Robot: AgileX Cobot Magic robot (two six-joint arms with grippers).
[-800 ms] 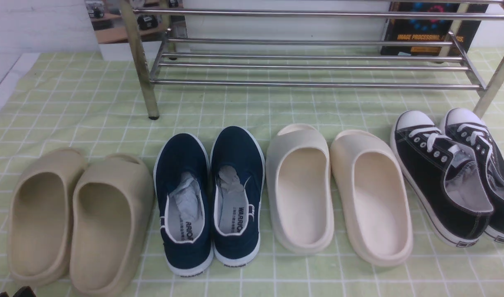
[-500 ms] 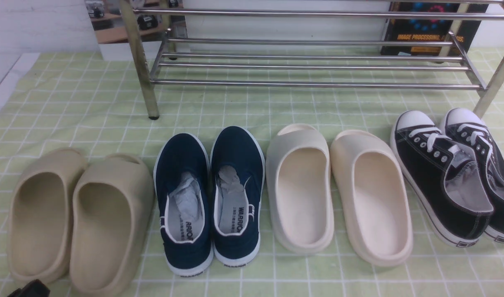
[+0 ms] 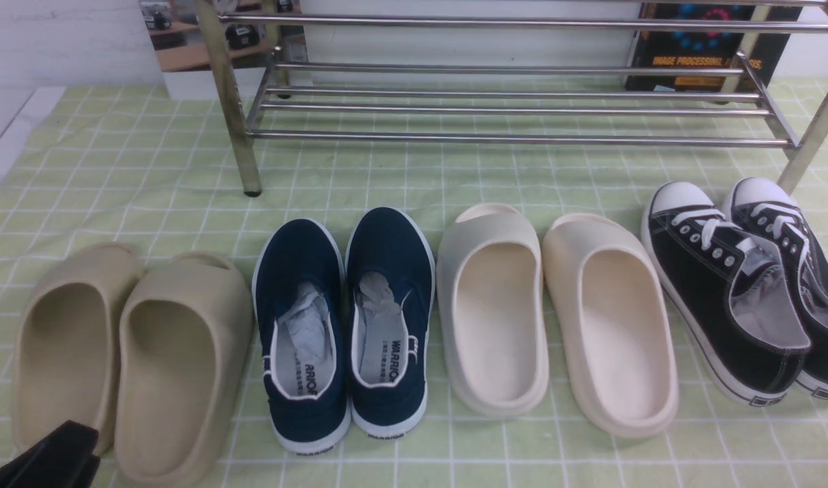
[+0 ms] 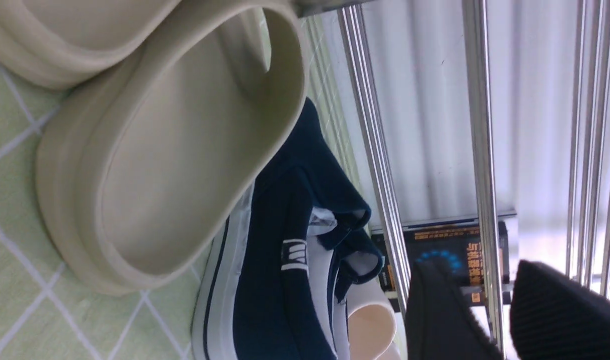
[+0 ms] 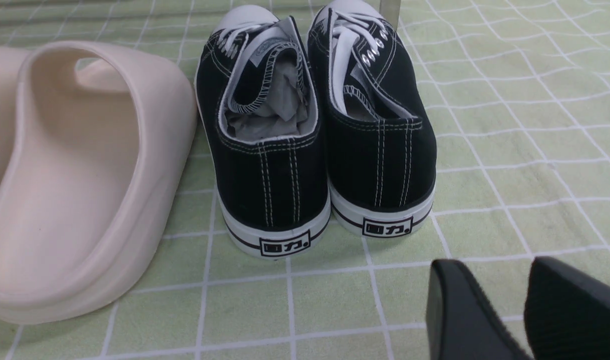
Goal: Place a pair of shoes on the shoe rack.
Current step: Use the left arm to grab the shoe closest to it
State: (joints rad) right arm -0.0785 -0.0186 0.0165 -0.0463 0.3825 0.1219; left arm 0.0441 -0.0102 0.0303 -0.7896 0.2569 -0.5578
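The pair of shoes, two navy slip-ons with white soles, stands side by side on the green checked cloth: one (image 3: 298, 285) on the left, its mate (image 3: 390, 257) beside it, toes toward the shoe rack (image 3: 508, 139). Both have paper stuffing. My left gripper (image 3: 54, 454) shows at the bottom left corner, by the heel of a beige slide, well left of the navy shoes. In the left wrist view it (image 4: 477, 267) is open and empty, with a navy shoe (image 4: 270, 260) ahead. My right gripper (image 5: 487, 265) is open over bare cloth behind the black sneakers.
Beige slides (image 3: 129, 359) lie left of the navy pair, cream slides (image 3: 556, 318) right of it. Black lace-up sneakers (image 3: 732, 291) stand at the far right by a rack leg. A dark book (image 3: 698, 47) leans behind the rack.
My left gripper has come further into the front view at the bottom left corner, moving up toward the beige slide's heel. The shoes have not moved.
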